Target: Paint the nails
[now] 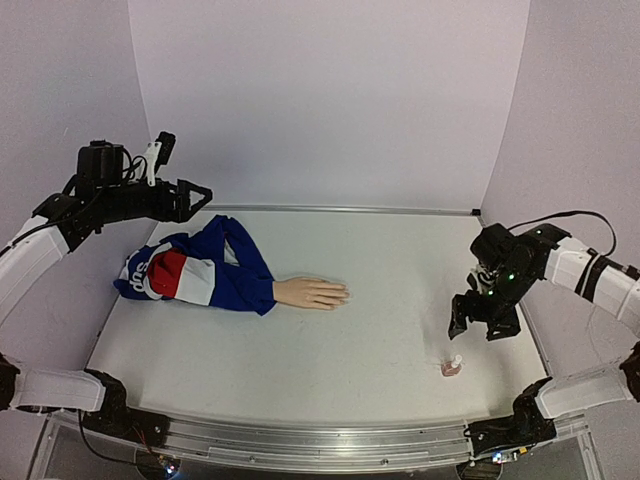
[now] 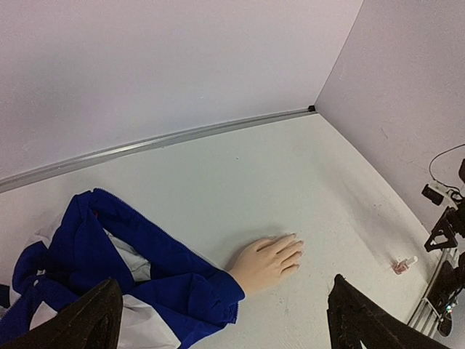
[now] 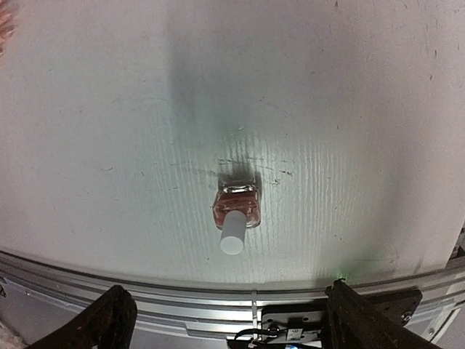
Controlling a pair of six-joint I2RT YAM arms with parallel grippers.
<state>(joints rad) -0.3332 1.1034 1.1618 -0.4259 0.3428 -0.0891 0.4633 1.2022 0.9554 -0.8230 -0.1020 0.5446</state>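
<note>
On the tabletop (image 1: 400,250) the mannequin hand (image 1: 312,293) lies left of centre, fingers pointing right, its sleeve (image 1: 200,272) trailing left. The bottle (image 1: 452,366) sits well apart at the front right, near the right pincer (image 1: 480,328).

The white table (image 1: 340,350) carries a sleeved mannequin hand (image 1: 312,293) and pink bottle (image 1: 452,367).

Left arm (image 1: 40,245): raised high at far left, elbow bent. Left end effector (image 1: 197,193) points rightward, jaws spread wide, empty.

Right arm (image 1: 585,270): reaches inward from the right. Right end effector (image 1: 483,322) angled downward, low, jaws spread wide, empty.
</note>
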